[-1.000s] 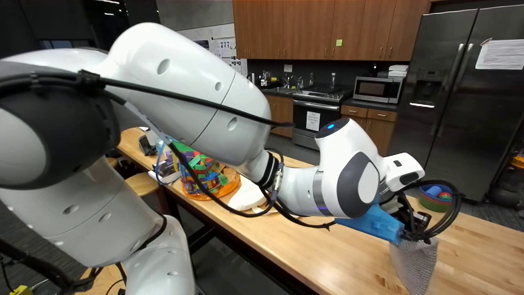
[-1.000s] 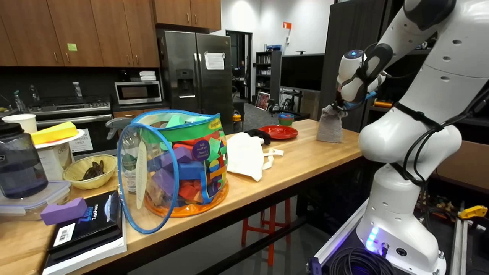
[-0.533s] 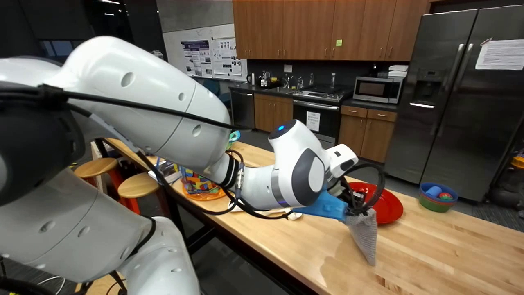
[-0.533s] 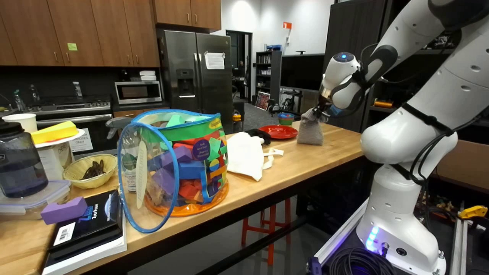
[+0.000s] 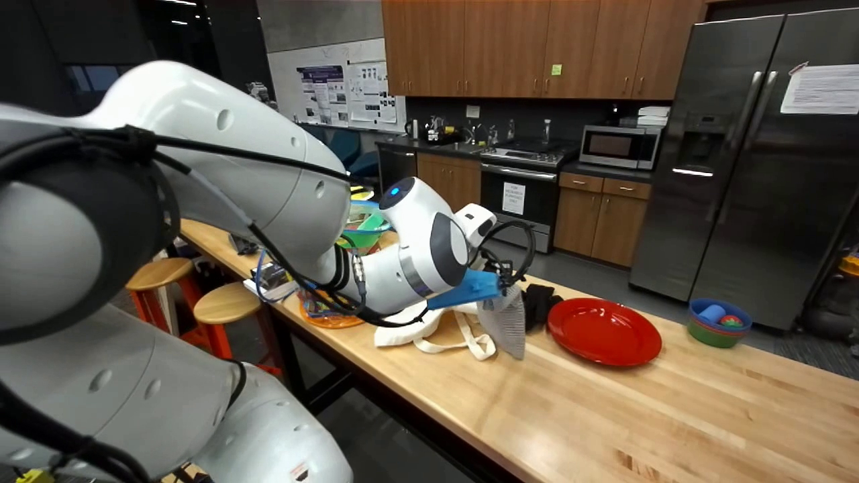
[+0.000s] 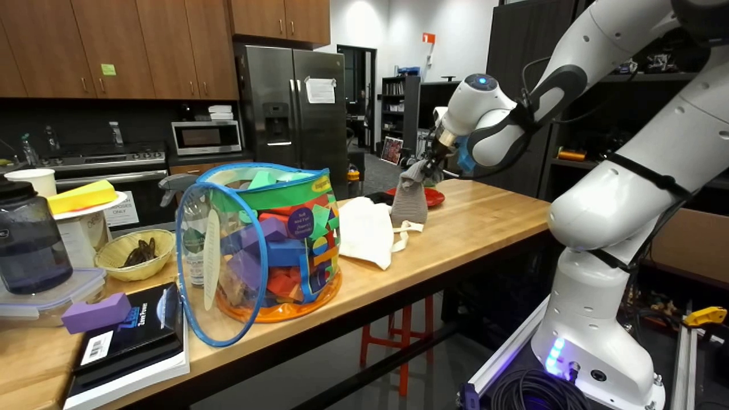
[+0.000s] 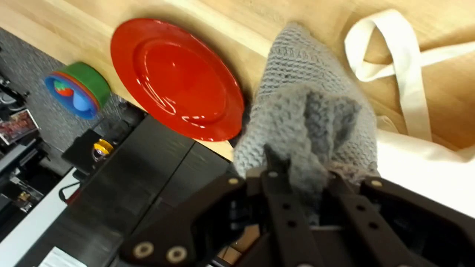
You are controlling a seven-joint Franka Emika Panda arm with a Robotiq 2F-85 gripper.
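Jaws clenched on the upper part of a grey knit cloth (image 7: 310, 100), folded fabric pinched between them, rest hanging down over the tabletop (image 5: 604, 416). Can't tell if its lower edge touches wood. White fabric bag (image 6: 364, 230) with loose straps (image 7: 410, 81) lies just beside it. Black item (image 5: 539, 307) shows between cloth and red plate (image 5: 604, 332) in an exterior view. Stacked bowls (image 5: 715, 334) beyond the plate, small objects inside.
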